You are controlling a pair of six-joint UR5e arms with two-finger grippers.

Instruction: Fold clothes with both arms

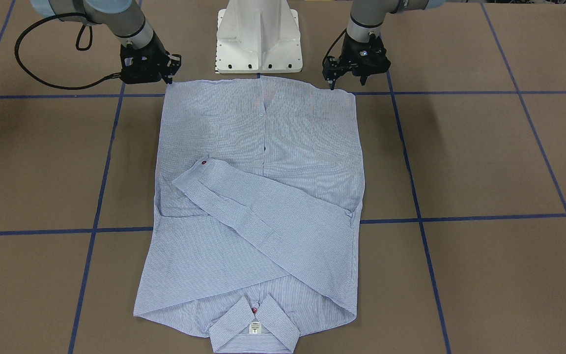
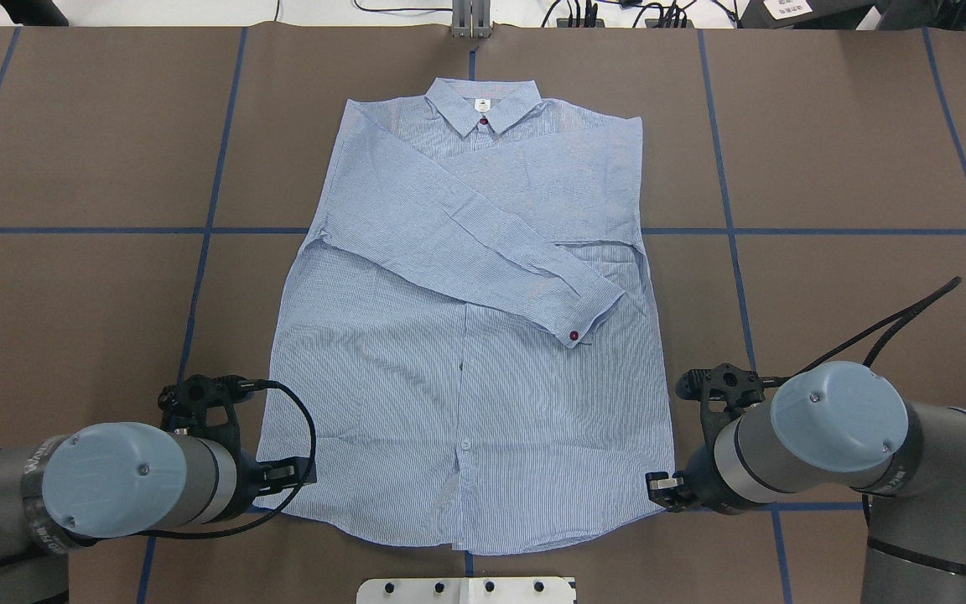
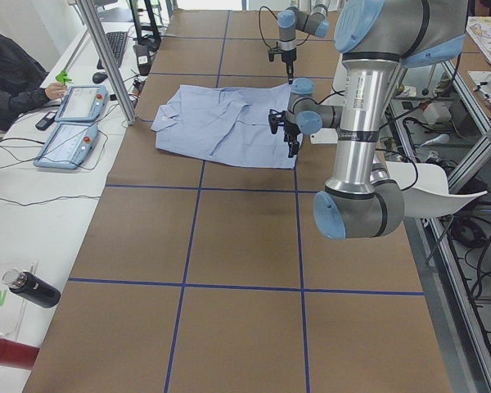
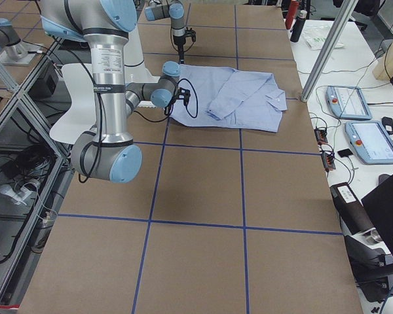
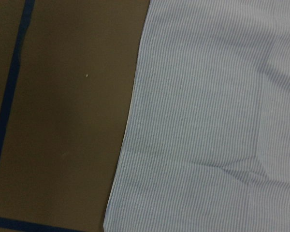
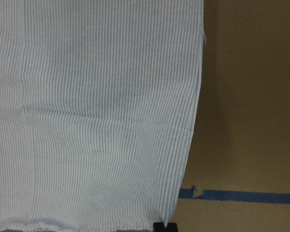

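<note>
Brown taped table (image 1: pixel 484 162), white pedestal (image 1: pixel 258 39) by shirt (image 1: pixel 263 123) hem, left gripper (image 1: pixel 333 82) and right gripper (image 1: pixel 170 74) at corners, grip unclear.

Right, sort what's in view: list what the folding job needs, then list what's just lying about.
For the job:
- light blue-and-white striped long-sleeved shirt, flat on the brown table
- left arm's black gripper, by one hem corner
- right arm's black gripper, by the other

Lying about:
- white metal pedestal base
- two grey-blue control pendants
- black bottle
- red bottle
</note>
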